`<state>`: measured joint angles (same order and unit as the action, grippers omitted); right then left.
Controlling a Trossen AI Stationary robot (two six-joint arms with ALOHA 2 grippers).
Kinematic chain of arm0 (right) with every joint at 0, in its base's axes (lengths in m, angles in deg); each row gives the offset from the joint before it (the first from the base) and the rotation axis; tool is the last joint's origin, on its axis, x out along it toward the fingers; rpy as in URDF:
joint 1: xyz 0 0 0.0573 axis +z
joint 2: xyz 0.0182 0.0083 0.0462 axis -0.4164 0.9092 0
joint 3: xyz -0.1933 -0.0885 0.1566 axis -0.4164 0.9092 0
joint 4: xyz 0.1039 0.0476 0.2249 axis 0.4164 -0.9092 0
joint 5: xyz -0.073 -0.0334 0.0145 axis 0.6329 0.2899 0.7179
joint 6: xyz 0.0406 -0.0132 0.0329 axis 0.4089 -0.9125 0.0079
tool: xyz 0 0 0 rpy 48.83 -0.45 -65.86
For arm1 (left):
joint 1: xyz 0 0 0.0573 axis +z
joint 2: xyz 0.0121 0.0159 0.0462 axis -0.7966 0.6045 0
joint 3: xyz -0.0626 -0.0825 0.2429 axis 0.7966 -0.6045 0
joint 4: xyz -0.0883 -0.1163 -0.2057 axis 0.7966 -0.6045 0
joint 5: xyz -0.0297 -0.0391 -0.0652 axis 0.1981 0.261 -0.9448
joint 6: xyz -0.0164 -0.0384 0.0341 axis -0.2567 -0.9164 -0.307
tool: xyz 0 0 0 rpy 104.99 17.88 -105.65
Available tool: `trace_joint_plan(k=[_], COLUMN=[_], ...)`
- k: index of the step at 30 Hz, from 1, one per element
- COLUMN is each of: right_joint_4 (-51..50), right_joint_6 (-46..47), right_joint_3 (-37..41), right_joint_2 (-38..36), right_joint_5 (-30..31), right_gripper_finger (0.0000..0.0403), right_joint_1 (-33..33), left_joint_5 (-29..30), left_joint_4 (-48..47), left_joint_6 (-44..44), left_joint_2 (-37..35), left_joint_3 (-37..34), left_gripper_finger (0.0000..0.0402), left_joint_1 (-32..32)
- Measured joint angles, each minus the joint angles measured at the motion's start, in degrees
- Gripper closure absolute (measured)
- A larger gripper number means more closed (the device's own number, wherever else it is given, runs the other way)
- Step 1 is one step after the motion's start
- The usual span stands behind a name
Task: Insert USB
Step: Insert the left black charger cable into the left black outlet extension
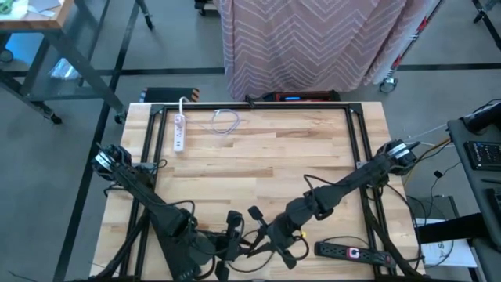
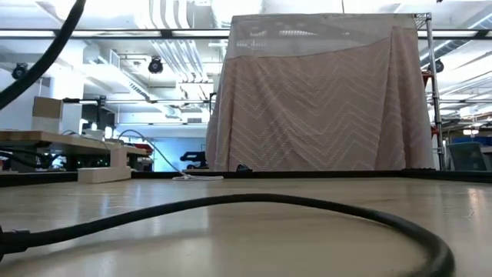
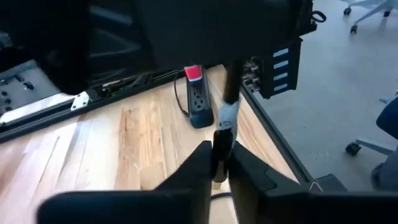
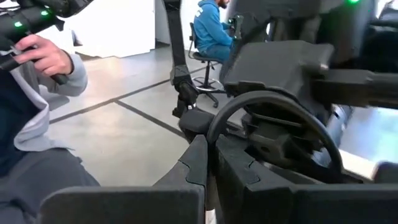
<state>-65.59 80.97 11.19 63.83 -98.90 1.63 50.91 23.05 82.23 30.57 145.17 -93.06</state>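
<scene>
From overhead, both arms sit folded at the lower middle of the frame. The left gripper and right gripper are just beside each other; the white power strip and a loose white cable lie upper left on the surface. At table level, a black cable arcs across. Both wrist views show fingers pressed narrow, the left ones on a thin dark piece, the right ones with nothing between them. I'd open the right gripper first, then reach for the cable's plug end.

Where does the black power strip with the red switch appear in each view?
High view: black power strip on the table's near right corner.
Low view: not in it.
Left wrist view: on the wood, beside the black edge rail.
Right wrist view: not in it.
Shared landmark: that rail.
</scene>
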Motion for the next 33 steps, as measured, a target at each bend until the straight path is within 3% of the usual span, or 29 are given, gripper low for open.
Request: trace_joint_plan(k=[4, 9, 13, 18, 20, 22, 26, 33], right_joint_4=[-0.8, -8.7, -17.5, -18.3, -18.1, -18.0, -16.1, -13.1], right_joint_6=[1.6, 1.4, 1.6, 3.8, 5.4, 7.0, 7.8, 2.9], right_joint_3=[0.0, -0.7, -2.5, -2.9, -3.0, -3.0, -3.0, -2.8], right_joint_2=[0.0, -1.4, -2.6, -2.7, -2.5, -2.0, -0.5, 1.3], right_joint_5=[0.3, 4.5, 15.8, 36.0, 43.2, 46.7, 47.2, 52.1], right_gripper_finger=[0.0392, 0.0344, 0.0292, 0.0250, 0.0245, 0.0245, 0.0254, 0.0277], right_joint_1=[-0.5, -0.8, -0.5, 0.8, 1.0, 1.0, 0.6, -0.2], left_joint_5=[0.9, 7.7, 16.2, 31.6, 36.0, 40.1, 44.9, 46.7], left_joint_4=[-0.1, -0.4, -0.4, -0.6, -0.5, -0.5, -0.2, -0.3], left_joint_6=[-3.6, -9.7, -15.2, -22.3, -24.0, -25.6, -26.3, -24.9], left_joint_2=[0.0, -0.9, -2.4, -2.7, -2.7, -2.7, -2.7, -2.7], left_joint_3=[-0.2, -2.1, -4.8, -8.4, -9.3, -10.0, -10.5, -10.6], left_gripper_finger=[0.0383, 0.0392, 0.0392, 0.0392, 0.0392, 0.0392, 0.0392, 0.0392], left_joint_1=[0.0, -0.4, -0.9, -0.6, -0.2, 0.1, 1.0, 2.1])
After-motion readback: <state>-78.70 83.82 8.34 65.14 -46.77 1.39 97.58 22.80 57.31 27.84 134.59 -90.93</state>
